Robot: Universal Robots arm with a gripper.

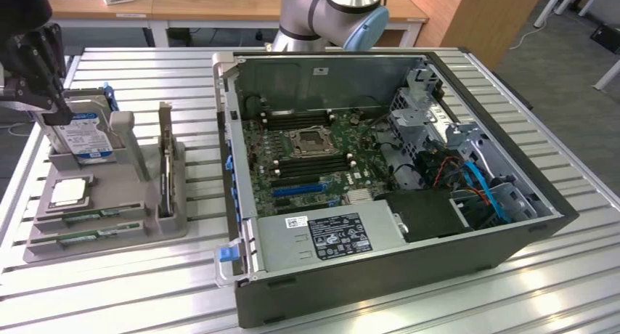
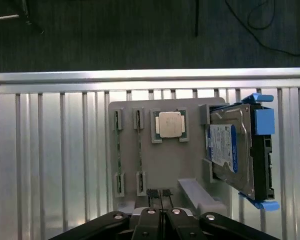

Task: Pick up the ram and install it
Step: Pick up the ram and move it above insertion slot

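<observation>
The claw (image 2: 160,194) hung over the grey holder (image 2: 165,167) on the table (image 1: 145,290), its fingers pressed together with nothing between them. Below it and a little to one side, the ram (image 2: 139,150) sat on edge in its slot, not yet lifted. A second stick (image 2: 117,150) stood in the slot just beyond it, farther from the claw. The CPU chip (image 2: 170,124) and the hard drive (image 2: 230,150) lay below the claw on its other side.

The open computer case (image 1: 388,283) stood well apart from the claw, towards the exterior view's right.

To my eye this was the approach to the pick-up, with the install not begun. Taking the stick would call for the fingers to part, then line up squarely over its thin edge, clear of the neighbouring stick.
</observation>
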